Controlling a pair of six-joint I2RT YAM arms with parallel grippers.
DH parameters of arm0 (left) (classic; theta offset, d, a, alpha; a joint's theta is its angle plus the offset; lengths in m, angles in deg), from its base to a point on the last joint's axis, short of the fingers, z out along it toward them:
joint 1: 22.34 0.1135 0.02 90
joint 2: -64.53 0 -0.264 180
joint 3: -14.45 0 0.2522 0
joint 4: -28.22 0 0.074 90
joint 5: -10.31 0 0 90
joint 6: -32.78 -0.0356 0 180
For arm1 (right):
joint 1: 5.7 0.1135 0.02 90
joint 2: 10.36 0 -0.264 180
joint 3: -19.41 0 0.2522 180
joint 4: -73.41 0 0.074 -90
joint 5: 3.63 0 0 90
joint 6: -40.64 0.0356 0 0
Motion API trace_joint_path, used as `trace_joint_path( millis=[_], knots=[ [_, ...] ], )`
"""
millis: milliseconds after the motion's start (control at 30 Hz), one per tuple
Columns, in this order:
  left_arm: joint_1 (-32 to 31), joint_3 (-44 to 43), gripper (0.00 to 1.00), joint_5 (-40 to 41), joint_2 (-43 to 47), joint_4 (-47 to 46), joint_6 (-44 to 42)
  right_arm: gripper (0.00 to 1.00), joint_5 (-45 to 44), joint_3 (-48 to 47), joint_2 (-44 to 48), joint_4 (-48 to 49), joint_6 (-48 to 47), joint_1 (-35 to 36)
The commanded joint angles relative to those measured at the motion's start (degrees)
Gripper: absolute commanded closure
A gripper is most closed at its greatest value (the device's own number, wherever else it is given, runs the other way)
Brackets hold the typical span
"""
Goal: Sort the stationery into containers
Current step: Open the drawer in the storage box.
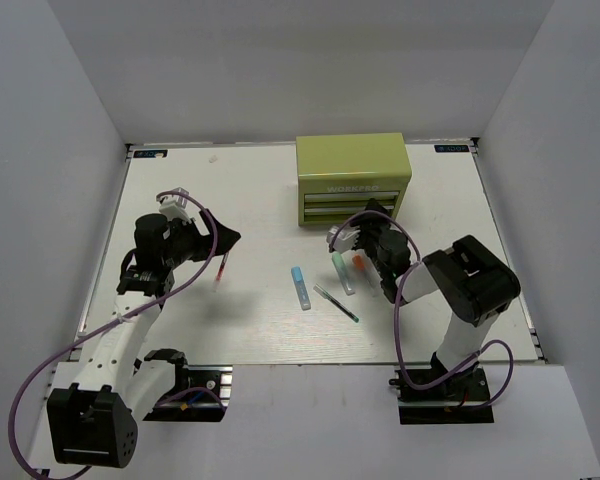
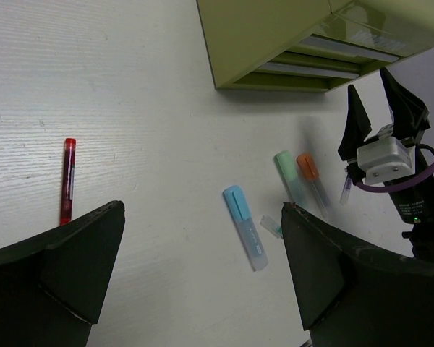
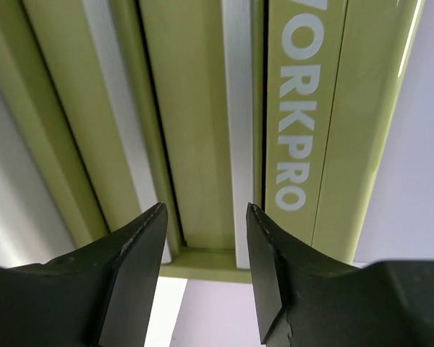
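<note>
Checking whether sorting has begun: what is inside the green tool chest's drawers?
Both drawers of the tool chest are shut, so their insides are hidden. Out on the table lie the blue marker, green marker, orange marker and red pen.

I'm looking down on the white table (image 1: 230,200). The olive-green tool chest (image 1: 353,180) is sitting at one o'clock from the middle, its front facing six. The red pen (image 1: 221,268) is lying alone at nine o'clock. The blue-capped marker (image 1: 300,287) is resting at six and the dark pen (image 1: 337,304) at five. The green-capped marker (image 1: 341,270) and orange-capped marker (image 1: 358,263) are lying side by side around four.
</note>
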State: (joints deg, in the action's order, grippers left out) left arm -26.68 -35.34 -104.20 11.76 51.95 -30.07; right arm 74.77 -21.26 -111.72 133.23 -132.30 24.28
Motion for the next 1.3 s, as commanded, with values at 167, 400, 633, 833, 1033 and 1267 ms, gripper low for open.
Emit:
trace_joint_path(
  millis=[167,400,633,833,1033,1267],
  knots=[
    [0.21,0.17,0.01,-0.71,-0.14,-1.72,-1.14,0.48,-1.32,-5.86,-3.23,34.52,0.76,0.34],
    [0.21,0.70,0.01,-0.71,-0.66,-1.72,-1.14,0.49,-1.32,-7.62,-5.86,34.61,0.67,0.26],
    [0.21,0.70,0.01,-0.71,-0.66,-1.72,-1.67,0.49,-1.76,-9.46,-7.88,34.61,0.58,0.17],
    [0.21,0.70,0.01,-0.71,-0.66,-1.72,-1.67,0.53,-1.41,-9.47,-9.38,34.61,0.32,-0.01],
    [0.21,0.70,0.01,-0.71,-0.66,-1.72,-1.67,0.81,-1.68,-8.07,-9.82,34.61,0.32,-0.09],
    [0.21,0.70,0.01,-0.71,-0.14,-1.72,-1.67,0.87,-1.68,-4.30,-7.80,34.52,1.02,0.26]
  ],
)
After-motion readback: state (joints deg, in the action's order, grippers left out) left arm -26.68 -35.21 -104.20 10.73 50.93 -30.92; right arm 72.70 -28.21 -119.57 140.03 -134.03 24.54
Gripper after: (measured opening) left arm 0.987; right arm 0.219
